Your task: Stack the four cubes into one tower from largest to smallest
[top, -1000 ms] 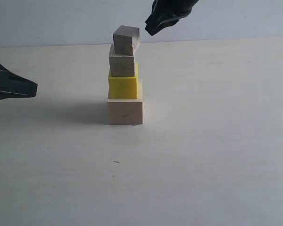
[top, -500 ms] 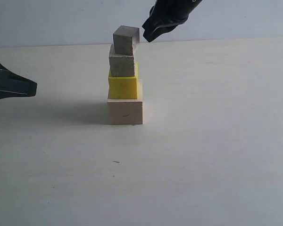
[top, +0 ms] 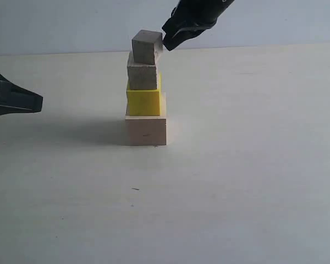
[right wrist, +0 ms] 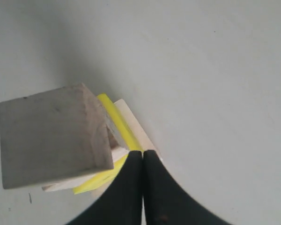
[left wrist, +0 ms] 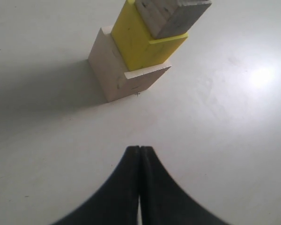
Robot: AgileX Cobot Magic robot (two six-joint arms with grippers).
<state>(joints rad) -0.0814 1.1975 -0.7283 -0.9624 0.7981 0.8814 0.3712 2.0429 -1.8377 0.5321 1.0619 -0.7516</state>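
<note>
The tower stands mid-table: a large pale wooden cube (top: 146, 130) at the bottom, a yellow cube (top: 143, 102) on it, a small wooden cube (top: 142, 76) above, and the smallest wooden cube (top: 147, 47) on top, turned askew. My right gripper (top: 166, 44) is shut and empty, its tip right beside the top cube's right side. The right wrist view looks down on the smallest cube (right wrist: 51, 136) with yellow (right wrist: 114, 123) showing beneath, the right gripper (right wrist: 143, 153) tip close by. My left gripper (top: 39, 102) is shut, raised at the far left, well away; the left wrist view shows the left gripper (left wrist: 140, 149) facing the large cube (left wrist: 119, 75).
The pale table (top: 247, 165) spreads around the tower, with a light wall (top: 71, 22) behind. A tiny dark speck (top: 135, 189) lies in front of the tower.
My right gripper has moved left and slightly down, from clear of the top cube to right beside it. The top cube looks as askew as before. The left arm has not moved.
</note>
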